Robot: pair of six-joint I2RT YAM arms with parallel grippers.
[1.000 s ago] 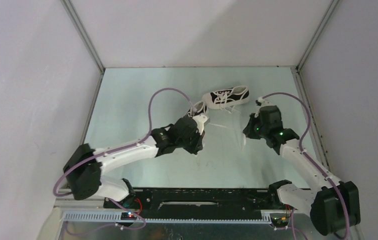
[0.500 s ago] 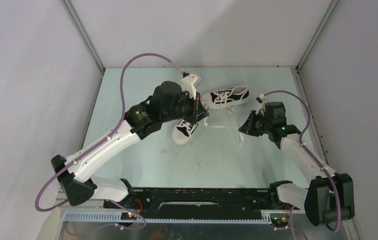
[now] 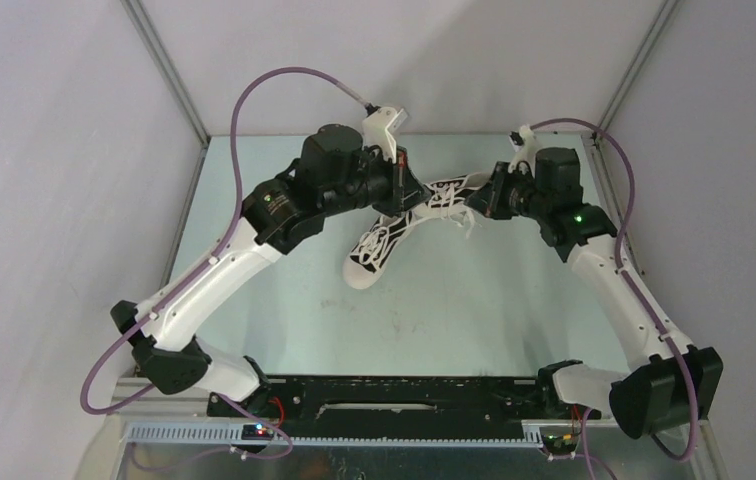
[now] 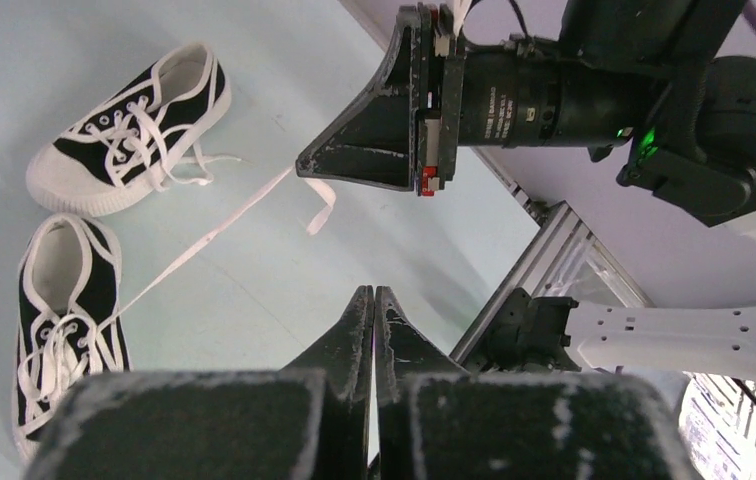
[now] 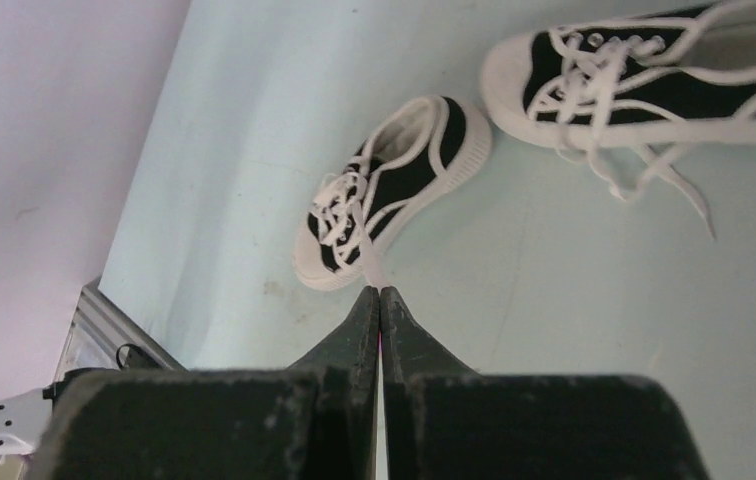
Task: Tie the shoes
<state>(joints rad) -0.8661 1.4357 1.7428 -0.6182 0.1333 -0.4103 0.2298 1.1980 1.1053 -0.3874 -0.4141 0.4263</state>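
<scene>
Pinching a white lace (image 4: 204, 235) at their tips, the right arm's fingers (image 5: 369, 312) are clenched tight. The lace runs in a straight, taut line to them from the centre shoe (image 3: 374, 248), and its free end curls loose just past the tips. The centre shoe stands on its sole on the pale counter (image 3: 454, 310), in the middle of the overhead view, with its white toe cap toward the lower left of the frame. The second shoe (image 3: 451, 195) sits just above and to the right of it, between the two wrists, its laces spilling untied onto the counter. The left arm's fingers (image 4: 362, 322) are pressed together with nothing visible between them. They hover above the counter at upper centre of the overhead view, facing the right arm's fingers.
</scene>
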